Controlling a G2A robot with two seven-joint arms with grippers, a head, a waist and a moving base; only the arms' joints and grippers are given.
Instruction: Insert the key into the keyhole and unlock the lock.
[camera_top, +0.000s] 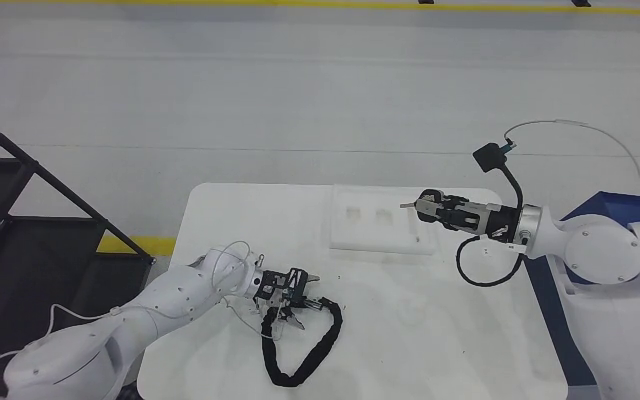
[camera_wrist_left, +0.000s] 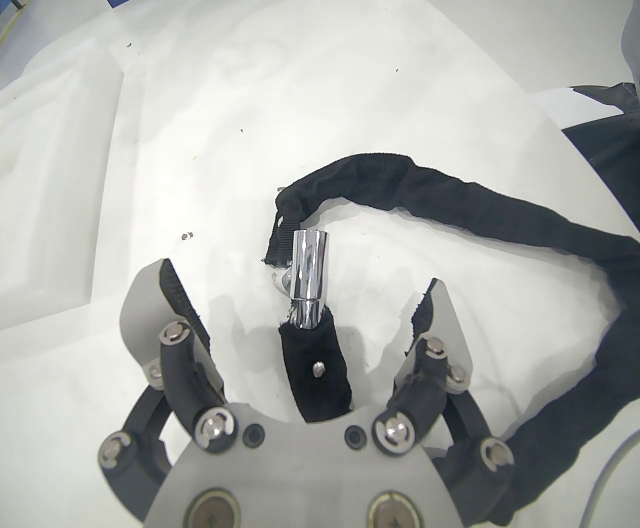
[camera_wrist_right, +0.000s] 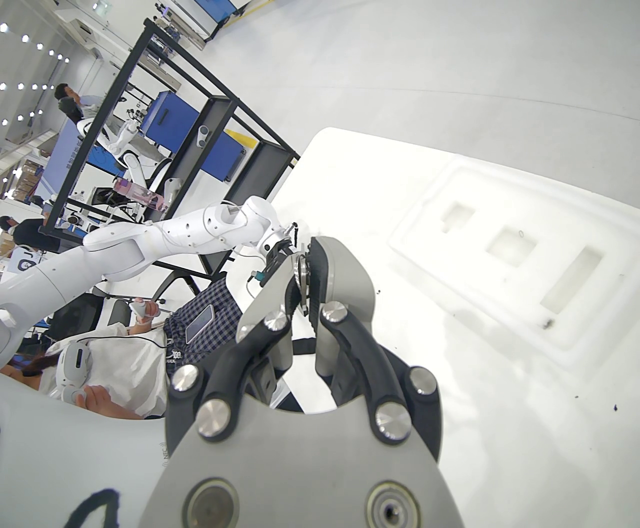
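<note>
— Materials first: what is the lock (camera_wrist_left: 310, 277) like?
— Polished chrome cylinder, stepped narrower at one end. It joins a chain in a black woven sleeve (camera_wrist_left: 450, 195), frayed at the ends, that lies in a limp loop on the table (camera_top: 450, 330).
— And the left gripper (camera_wrist_left: 300, 290)?
— Spread wide, low over the cylinder, one finger on either side and touching neither. The fingers are bare metal with ribbed black pads (camera_wrist_left: 180, 295).
— Where's the key (camera_top: 407, 206)?
— Pinched in the right gripper (camera_wrist_right: 306, 272), jaws closed on its round metal head, thin blade poking out. It hangs over an edge of the white foam tray (camera_wrist_right: 500, 280), well apart from the lock.
— Surface?
— Smooth white tabletop with rounded corners and a few dark specks. The tray has rectangular pockets.
— Room?
— Pale grey floor (camera_top: 300, 80), a yellow marking (camera_top: 135, 243) and a black metal frame (camera_top: 60, 190) beside the table.
</note>
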